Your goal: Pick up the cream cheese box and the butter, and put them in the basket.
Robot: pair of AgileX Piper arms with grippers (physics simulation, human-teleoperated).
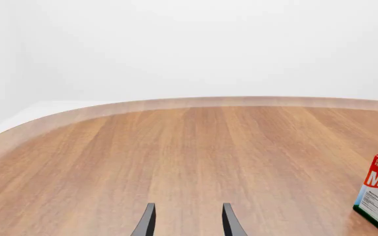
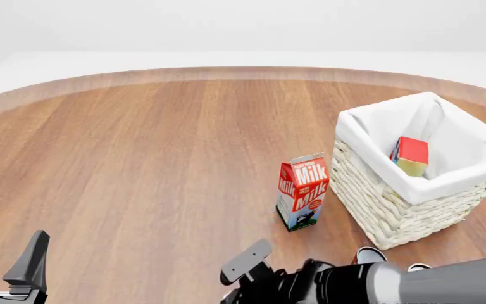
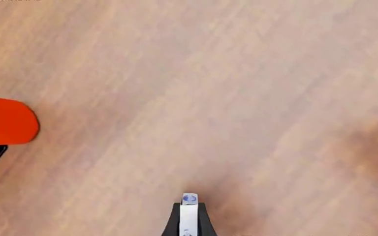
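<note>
Right wrist view: the right gripper (image 3: 189, 207) is pinched narrow on a thin white-and-blue sliver, likely the small cream cheese box (image 3: 189, 199) (light, stiff card, so flat sides grip best). Ahead-right of it, the red-orange butter carton (image 2: 411, 155) sits inside the cream wicker basket (image 2: 395, 215). Meanwhile the left gripper (image 2: 7, 256) hangs spread and empty over the smooth wooden table (image 2: 142, 158), in a plain white room.

red carton (image 2: 302, 193) reading "Milk", "DAIRY FRESH" on its gable
</note>
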